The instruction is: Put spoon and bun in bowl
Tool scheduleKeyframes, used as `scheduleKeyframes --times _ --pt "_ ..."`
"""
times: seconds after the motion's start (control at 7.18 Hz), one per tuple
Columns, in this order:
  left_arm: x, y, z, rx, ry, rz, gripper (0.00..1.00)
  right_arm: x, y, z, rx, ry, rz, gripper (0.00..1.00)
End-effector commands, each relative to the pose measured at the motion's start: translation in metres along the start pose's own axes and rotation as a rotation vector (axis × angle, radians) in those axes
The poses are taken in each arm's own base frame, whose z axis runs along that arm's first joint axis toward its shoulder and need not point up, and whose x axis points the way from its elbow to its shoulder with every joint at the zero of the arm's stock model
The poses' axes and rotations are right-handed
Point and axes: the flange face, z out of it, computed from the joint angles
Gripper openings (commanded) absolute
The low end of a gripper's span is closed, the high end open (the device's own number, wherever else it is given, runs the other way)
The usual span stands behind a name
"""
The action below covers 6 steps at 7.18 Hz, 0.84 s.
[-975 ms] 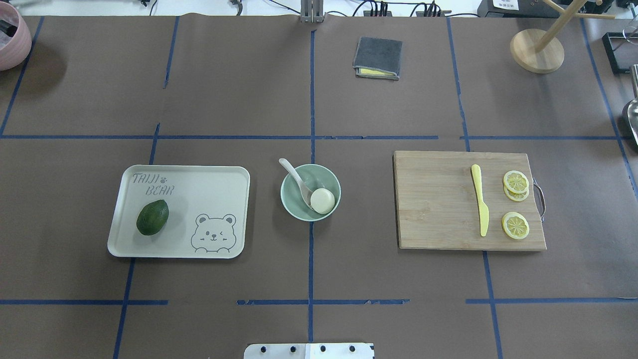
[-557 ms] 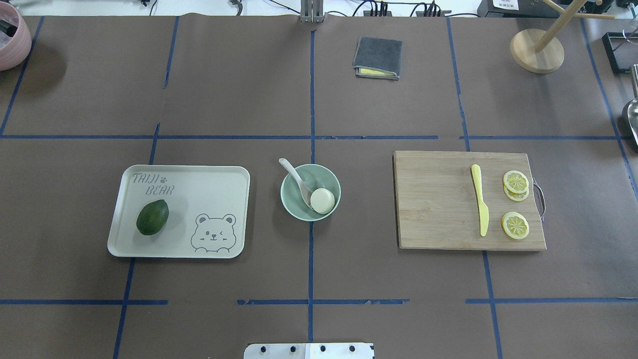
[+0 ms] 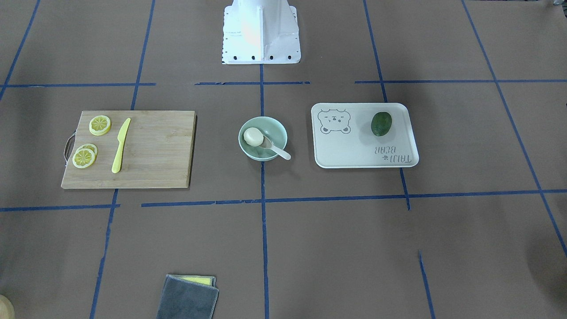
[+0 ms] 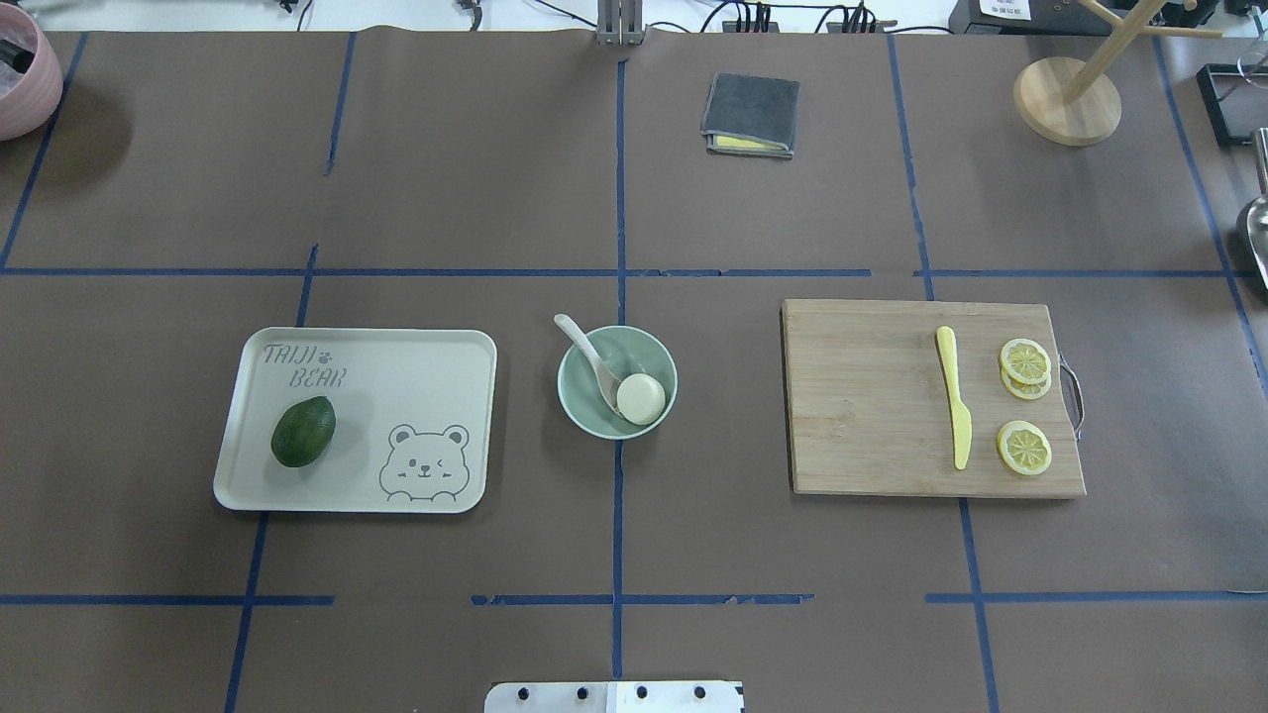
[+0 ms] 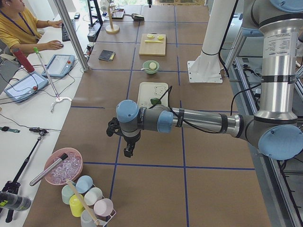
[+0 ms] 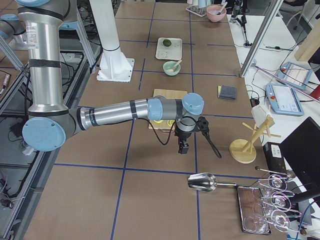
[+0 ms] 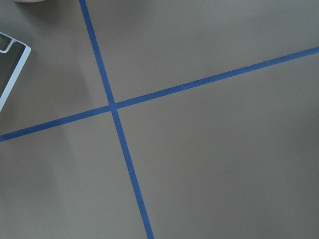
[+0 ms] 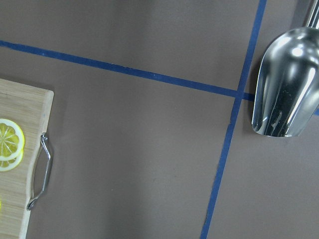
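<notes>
Though the spoon and bun sit in the bowl, far from the left gripper and right gripper, a stray sweep could dislodge the overhanging spoon. Whether either gripper is open cannot be told.

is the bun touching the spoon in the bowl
Touching. The overhead view shows the bun lying over the scoop of the spoon in the bowl with no gap.

We note a brown table gridded with blue tape. Directly on it: mint-green bowl at centre, cream bear tray on the robot's left, bamboo cutting board on its right, folded grey cloth beyond.
</notes>
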Motion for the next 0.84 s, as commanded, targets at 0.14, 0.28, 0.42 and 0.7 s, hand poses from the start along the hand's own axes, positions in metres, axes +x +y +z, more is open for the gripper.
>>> scheduleKeyframes --times 0.14,0.28,0.42,0.7 --pt "-0.022 0.005 0.018 -0.074 -0.014 -0.075 1.00 0.014 0.004 0.009 -0.008 -0.086 0.044 1.00" --pt "-0.034 0.011 0.020 -0.077 -0.014 -0.097 1.00 0.014 0.003 0.008 -0.006 -0.080 0.041 1.00" --pt "-0.039 0.013 0.018 -0.069 -0.012 -0.107 1.00 0.015 0.003 0.008 -0.006 -0.077 0.041 1.00" --pt "-0.040 0.016 0.018 -0.068 -0.010 -0.106 1.00 0.016 0.005 0.008 -0.009 -0.053 0.044 1.00"
